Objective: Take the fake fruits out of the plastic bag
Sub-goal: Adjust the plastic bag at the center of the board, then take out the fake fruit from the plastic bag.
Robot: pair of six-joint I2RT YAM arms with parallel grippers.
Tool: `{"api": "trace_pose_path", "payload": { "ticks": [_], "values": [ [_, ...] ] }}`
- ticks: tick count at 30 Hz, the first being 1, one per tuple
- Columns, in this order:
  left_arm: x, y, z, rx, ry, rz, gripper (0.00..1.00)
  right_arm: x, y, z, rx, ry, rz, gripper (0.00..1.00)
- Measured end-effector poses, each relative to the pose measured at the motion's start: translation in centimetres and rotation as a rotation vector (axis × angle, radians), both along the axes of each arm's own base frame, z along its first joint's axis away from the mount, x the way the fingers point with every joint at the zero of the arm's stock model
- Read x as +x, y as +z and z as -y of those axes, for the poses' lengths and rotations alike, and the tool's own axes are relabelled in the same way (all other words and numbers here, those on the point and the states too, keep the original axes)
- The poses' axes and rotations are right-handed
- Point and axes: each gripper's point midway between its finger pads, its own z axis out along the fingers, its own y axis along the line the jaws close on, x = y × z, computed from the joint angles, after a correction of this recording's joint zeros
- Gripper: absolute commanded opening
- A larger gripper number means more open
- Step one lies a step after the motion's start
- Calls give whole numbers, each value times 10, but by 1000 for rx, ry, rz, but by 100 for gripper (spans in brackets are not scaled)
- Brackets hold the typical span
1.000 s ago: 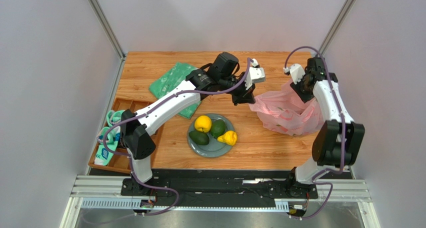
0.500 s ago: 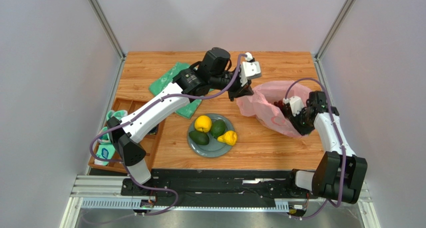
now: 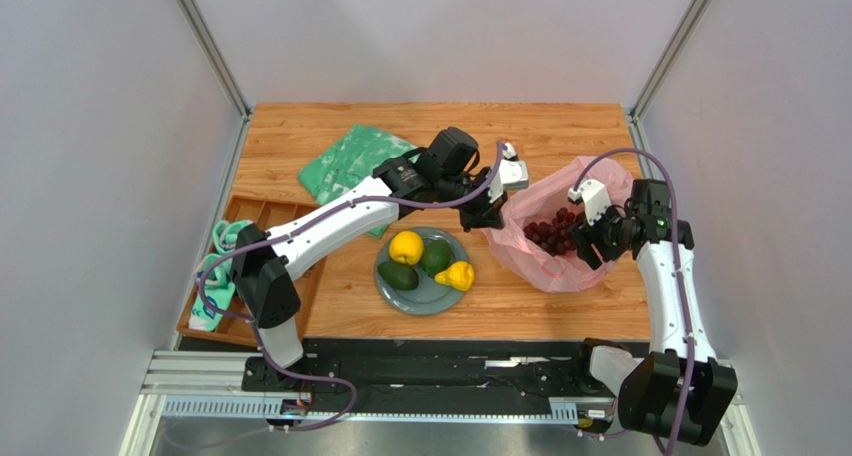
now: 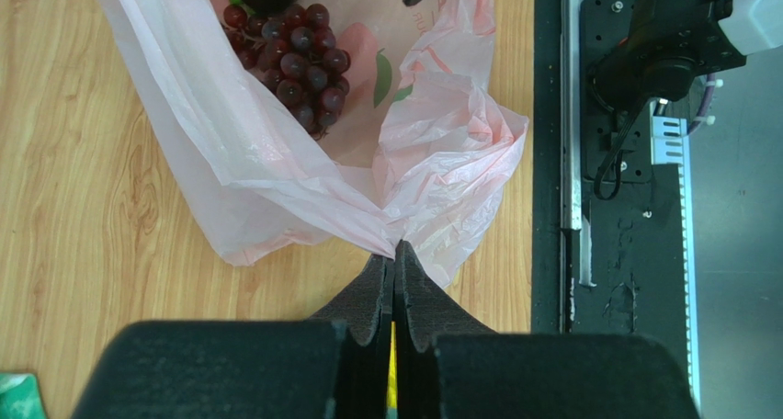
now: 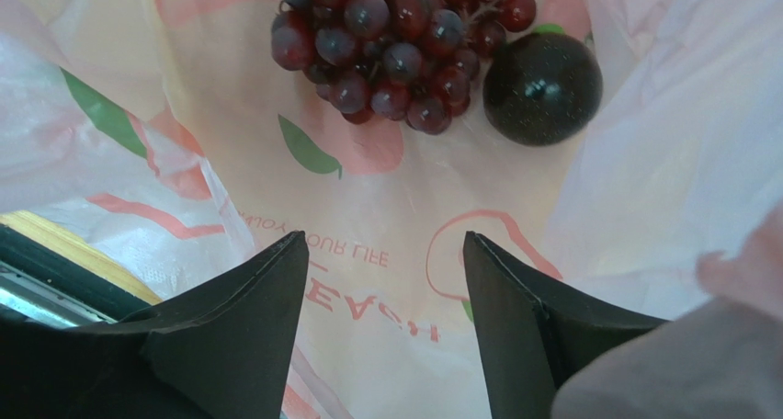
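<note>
- The pale-walled booth held a wooden table [image 3: 560, 126], and on it a round grey plate [image 3: 425, 311] carried a yellow-orange citrus [image 3: 406, 247], two dark green avocado-shaped fruits [image 3: 398, 275] and a small yellow lumpy fruit [image 3: 457, 275]
- Just right of the plate lay the thin translucent pink plastic bag [image 3: 545, 269], printed with peaches and green leaves, its mouth turned toward my right arm
- My left gripper [image 4: 395, 254] was clamped on a bunched fold of the bag's edge, its fingers pressed together on the film
- My right gripper [image 5: 384, 242] hung just inside the mouth with its jaws spread and nothing between them, apart from the fruit
- Deeper in lay the dark purple-red grape bunch [image 5: 386, 42] and, just beside it, a dark glossy round fruit [image 5: 542, 88]
- I judged four fruits already out and the reach for the grapes in hand; the next move called for easing the spread fingers forward over the cluster and closing on it, while the left pinch stopped the film dragging along
- From above, the round fruit was hidden behind the right gripper, and I could not tell its kind; the crumpled folds could have covered more, and the bag's lettering was cut off by my fingers
</note>
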Motion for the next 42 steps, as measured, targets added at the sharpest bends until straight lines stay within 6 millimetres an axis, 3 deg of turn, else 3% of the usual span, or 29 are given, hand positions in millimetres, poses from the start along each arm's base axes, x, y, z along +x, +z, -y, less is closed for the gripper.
{"api": "trace_pose_path", "payload": {
  "ticks": [6,10,16,19,25,32,35,39,42],
  "values": [
    [-1,-2,4,-8,-7,-19,0,12,-19,-8,17,114,-48,68],
    [-2,-6,6,-7,-16,-31,0,31,-26,-6,9,149,-66,67],
    [-4,-5,8,-15,-29,-37,0,93,-14,9,-12,92,-9,64],
    [-4,-5,8,-17,-32,-36,0,113,-20,19,-38,44,-3,64],
    [-5,-5,8,-18,-35,-39,0,129,-47,31,-74,-11,-40,67],
    [-5,-7,8,-16,-35,-43,0,156,-89,31,-69,-73,-114,72],
    [-5,-7,8,-16,-34,-43,0,159,-99,31,-90,-83,-131,68],
    [-4,-7,8,-14,-31,-41,0,161,-98,36,-115,-119,-127,49],
    [-3,-7,8,-12,-26,-38,0,160,-96,37,-118,-136,-133,48]
  ]
}}
